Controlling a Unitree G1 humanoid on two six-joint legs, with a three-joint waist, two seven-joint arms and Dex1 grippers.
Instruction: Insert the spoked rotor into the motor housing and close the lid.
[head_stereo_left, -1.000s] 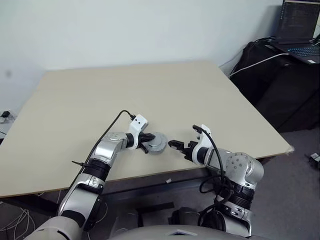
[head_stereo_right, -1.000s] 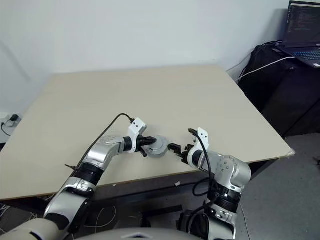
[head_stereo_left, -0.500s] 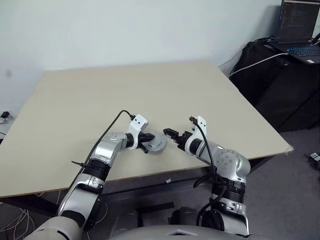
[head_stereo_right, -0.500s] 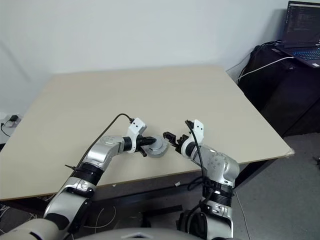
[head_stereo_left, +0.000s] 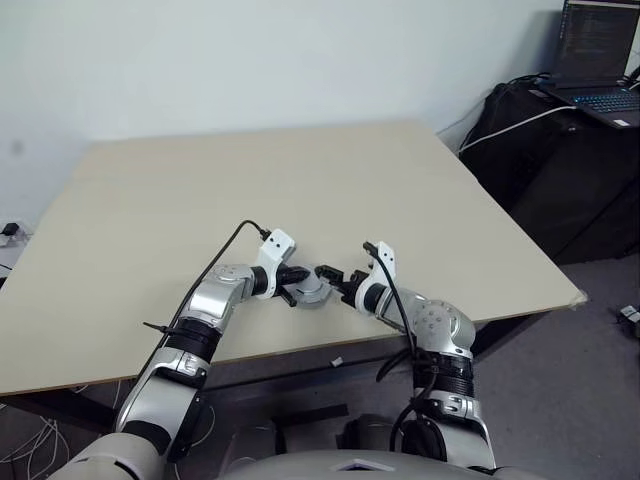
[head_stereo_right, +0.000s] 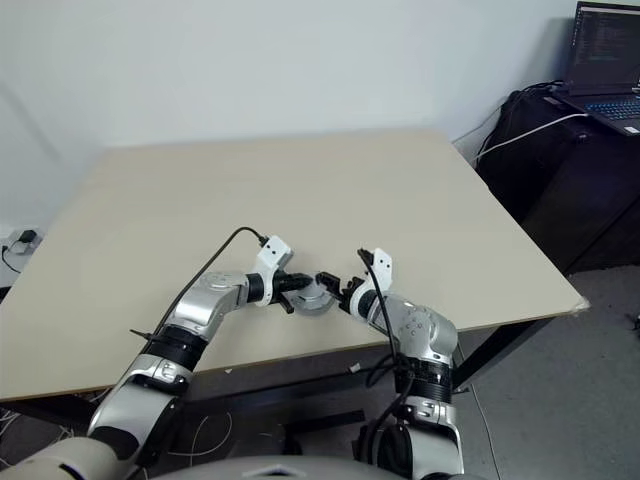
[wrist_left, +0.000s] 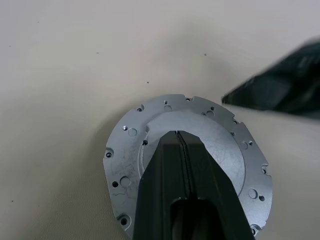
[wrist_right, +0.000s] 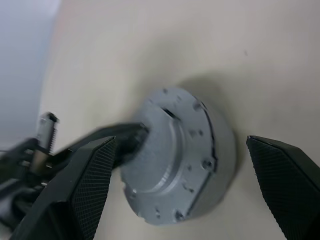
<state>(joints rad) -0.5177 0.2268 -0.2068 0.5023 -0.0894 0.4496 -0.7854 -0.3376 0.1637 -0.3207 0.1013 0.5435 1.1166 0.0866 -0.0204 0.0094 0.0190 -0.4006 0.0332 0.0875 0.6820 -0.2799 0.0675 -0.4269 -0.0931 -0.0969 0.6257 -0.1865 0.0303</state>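
The motor housing (head_stereo_left: 312, 289) stands near the table's front edge as a round silver drum, with the lid (wrist_left: 222, 150) lying flat on top of it. The spoked rotor is hidden. My left gripper (wrist_left: 178, 134) is shut, and its joined tips rest on the middle of the lid. My right gripper (wrist_right: 181, 141) is open, with one finger on each side of the housing's wall (wrist_right: 217, 162) and not touching it. In the right wrist view the left gripper's dark fingers (wrist_right: 131, 137) come in over the lid.
The beige table (head_stereo_left: 260, 190) stretches far back and to both sides. An open laptop (head_stereo_left: 600, 55) sits on dark furniture beyond the table's right edge, with cables trailing there. The housing lies close to the table's front edge (head_stereo_left: 300, 350).
My right gripper has swung left and forward to the housing, and its open fingers now stand on either side of it. The left gripper and the housing have not moved.
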